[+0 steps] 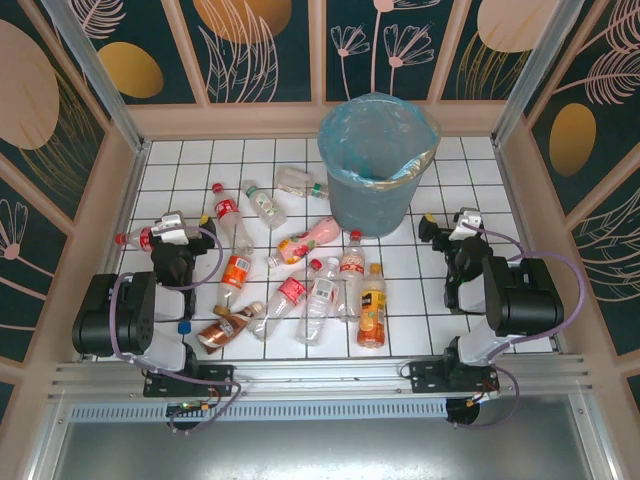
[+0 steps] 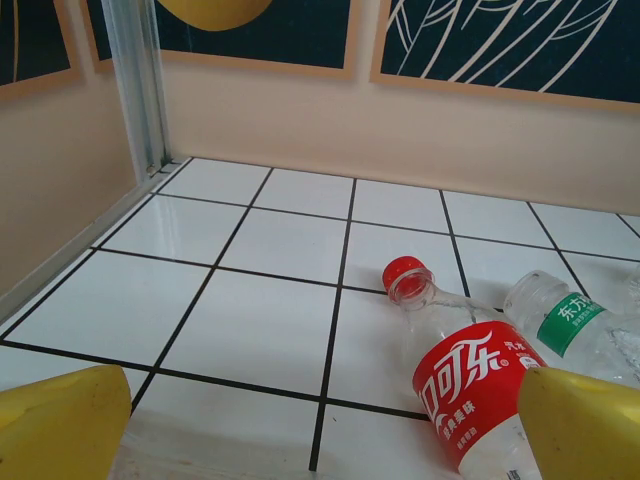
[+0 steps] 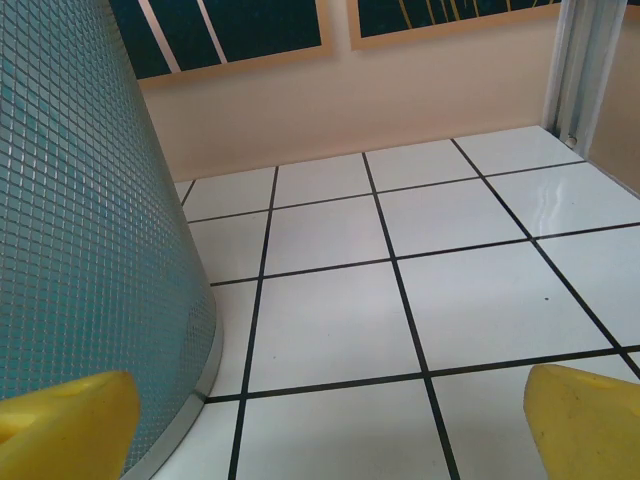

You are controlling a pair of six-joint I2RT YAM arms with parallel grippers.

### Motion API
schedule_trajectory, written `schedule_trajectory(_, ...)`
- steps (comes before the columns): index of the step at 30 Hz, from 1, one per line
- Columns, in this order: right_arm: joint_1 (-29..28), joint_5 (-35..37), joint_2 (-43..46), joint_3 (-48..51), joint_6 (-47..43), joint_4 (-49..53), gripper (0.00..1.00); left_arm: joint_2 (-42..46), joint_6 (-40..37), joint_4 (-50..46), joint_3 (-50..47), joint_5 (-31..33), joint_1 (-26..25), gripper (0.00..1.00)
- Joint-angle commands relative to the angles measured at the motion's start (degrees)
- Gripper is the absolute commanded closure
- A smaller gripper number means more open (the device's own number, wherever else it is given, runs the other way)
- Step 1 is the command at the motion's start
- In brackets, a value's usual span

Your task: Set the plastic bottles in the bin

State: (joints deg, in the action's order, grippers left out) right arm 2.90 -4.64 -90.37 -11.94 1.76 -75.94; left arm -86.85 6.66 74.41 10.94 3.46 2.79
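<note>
Barely underway: the bottles [image 1: 292, 292] lie scattered on the counter [image 1: 190, 155], in front of the bin [image 1: 370, 205] at the back, with none seen inside. Left pincer [image 2: 320, 425] wide, empty, facing a red-labelled bottle [image 2: 470, 385]; right pincer [image 3: 320, 425] wide, empty, beside the bin.

A glossy white tiled worktop [image 1: 190, 165] with thin black grout lines is bordered on three sides by a low, pale peach skirting wall [image 1: 230, 120]. Above that wall stand dark teal panels [image 1: 265, 60] printed with cream leaf outlines and gold ovals, set in light wooden frames, with slanting aluminium posts [image 1: 95, 70] at the two far corners. Along the near edge runs a silver slotted metal rail [image 1: 320, 375], and just below it lies a dull grey metal sheet [image 1: 320, 445].
</note>
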Motion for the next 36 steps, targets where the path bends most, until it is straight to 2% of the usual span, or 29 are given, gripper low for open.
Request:
schedule_trajectory(1,0.2,-0.9,0.8,-0.4,-1.0,-0.3,0.01,0.0,0.2,1.0,1.2,0.1,-0.3,0.01)
schedule_trajectory(31,1.1,-0.9,0.9,-0.1,0.3,-0.8,0.01,0.1,0.2,1.3,0.9,-0.1,-0.3,0.01)
schedule_trajectory(34,1.8,1.0,5.4,0.9,1.8,0.8,0.01,2.1,0.5,1.3,0.0,1.0,-0.3,0.01)
schedule_trajectory(36,1.7,2.4,10.5,2.1,2.0,3.0,0.01,6.4,0.6,-2.2,0.1,1.3,-0.3,0.01)
